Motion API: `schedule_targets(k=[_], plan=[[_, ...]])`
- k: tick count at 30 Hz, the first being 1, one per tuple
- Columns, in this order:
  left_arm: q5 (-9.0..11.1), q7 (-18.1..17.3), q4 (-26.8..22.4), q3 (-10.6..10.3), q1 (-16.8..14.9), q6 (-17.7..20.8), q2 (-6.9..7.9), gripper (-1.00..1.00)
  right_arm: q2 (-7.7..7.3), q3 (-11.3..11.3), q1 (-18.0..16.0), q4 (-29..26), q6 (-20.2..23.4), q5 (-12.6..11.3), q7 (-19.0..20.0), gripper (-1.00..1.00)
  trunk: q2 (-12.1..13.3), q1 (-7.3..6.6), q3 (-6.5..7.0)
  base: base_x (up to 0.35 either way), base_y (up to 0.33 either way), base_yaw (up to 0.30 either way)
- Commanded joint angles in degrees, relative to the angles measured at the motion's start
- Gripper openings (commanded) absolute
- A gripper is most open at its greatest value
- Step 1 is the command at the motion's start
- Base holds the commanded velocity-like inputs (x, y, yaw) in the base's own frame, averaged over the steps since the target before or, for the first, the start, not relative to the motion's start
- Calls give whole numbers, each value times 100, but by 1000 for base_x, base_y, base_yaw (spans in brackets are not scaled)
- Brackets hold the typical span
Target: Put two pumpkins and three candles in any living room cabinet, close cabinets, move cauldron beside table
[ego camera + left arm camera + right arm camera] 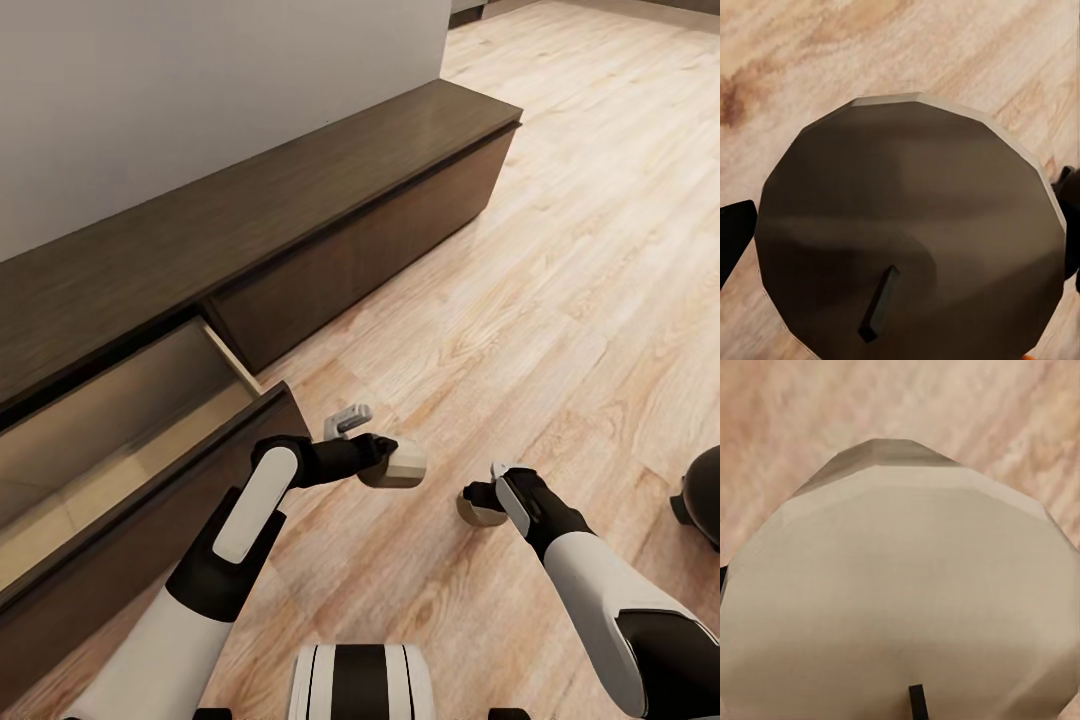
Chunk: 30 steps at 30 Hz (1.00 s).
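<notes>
two candles (405, 463) (481, 510), one cabinet (300, 220), one cauldron (702, 495)

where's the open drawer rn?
Head view, lower left: the open drawer is pulled out of the cabinet along the wall, right beside the left gripper, which holds a candle above the floor.

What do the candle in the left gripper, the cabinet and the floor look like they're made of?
The candle: probably matte wax, taupe and faceted, with a dark wick on its flat top. The cabinet: dark brown wood with faint grain, satin finish; the open drawer is lined pale beige. The floor: light wood planks, visible grain and seams.
</notes>
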Motion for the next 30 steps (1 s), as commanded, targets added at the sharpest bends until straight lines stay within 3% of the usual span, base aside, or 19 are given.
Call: schedule_targets(k=[1,16,19,23,25,30], plan=[[51,59,-22,-3,-2,7,-1,-100,-2,4,4,21,26,-29,-53,-100,-1,0,-4,0,0,0],[-19,75,-87,-66,38,-1,22,-100,-2,4,4,13,27,-25,-53,-100,17,-33,284,0,0,0],[-14,63,-188,-59,40,-1,27,-100,-2,1,10,-202,49,-24,-53,-100,21,-41,350,0,0,0],[-12,63,-609,-24,126,-1,35,-100,-11,-21,69,-1095,469,-26,-51,-100,26,-51,439,0,0,0],[-11,64,-848,-8,214,-5,38,-100,-21,-50,363,-2334,1330,-23,-54,-100,29,-56,483,0,0,0],[-10,30,-993,-9,195,19,35,-100,-24,-75,958,-4651,2276,-17,-60,-100,35,-69,594,0,0,0]])
